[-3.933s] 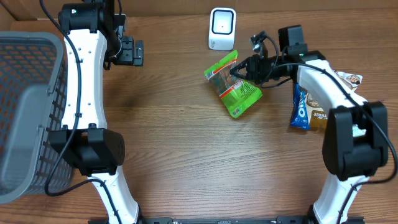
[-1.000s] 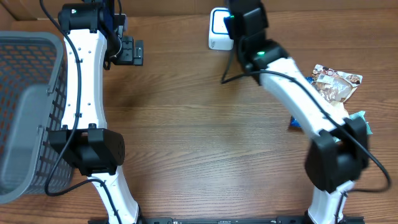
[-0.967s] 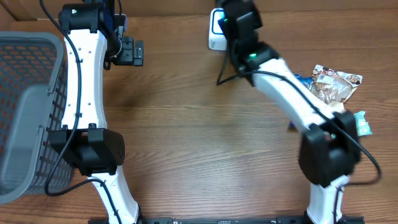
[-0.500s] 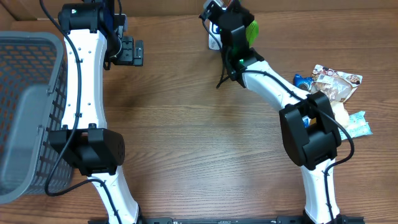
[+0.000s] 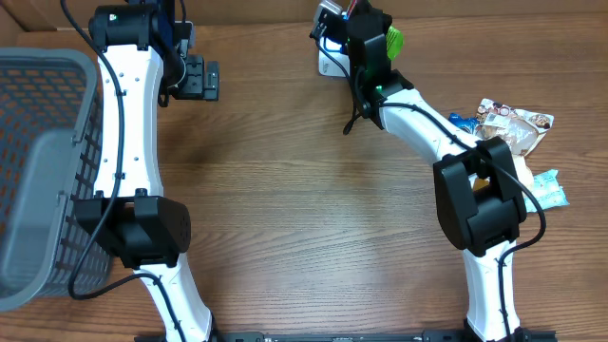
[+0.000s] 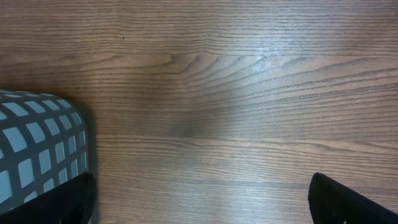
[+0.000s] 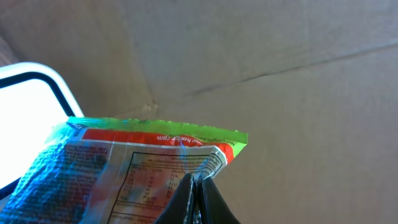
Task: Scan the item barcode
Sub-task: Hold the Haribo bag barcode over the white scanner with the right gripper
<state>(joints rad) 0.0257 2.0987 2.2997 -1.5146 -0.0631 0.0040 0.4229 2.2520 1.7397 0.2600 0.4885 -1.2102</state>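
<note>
- The step in hand looks like the presentation itself. The right gripper [image 7: 198,200] is pinched tight on one edge of the crinkly green plastic snack packet [image 7: 124,168], which has a red band and a white printed panel.
- The packet is held in the air at the far side of the brown wooden table [image 6: 205,93]. It sits just beside the small white box-shaped scanner [image 7: 28,102] and its glowing, black-rimmed window.
- The left gripper [image 5: 211,80] takes no part. Its jaws stand wide apart with nothing between them, above bare wood next to the grey mesh basket [image 6: 37,149] and well apart from the scanner.
- The next move probably calls for a slow roll of the right wrist, until the barcode squarely faces the lit window, and then a steady hold. The film is limp and held by one edge only, so it may sag or crease across the code.
- No barcode shows in any view, so I cannot tell which face carries it or whether it already faces the window.
- From overhead the right arm covers most of the packet and part of the scanner, and only a green sliver shows.
- The wrist view cuts the scanner off at the left and the packet at the bottom, and the print is too small to read.
- The other snack packets [image 5: 513,128] at the right edge are partly hidden by the arm.
</note>
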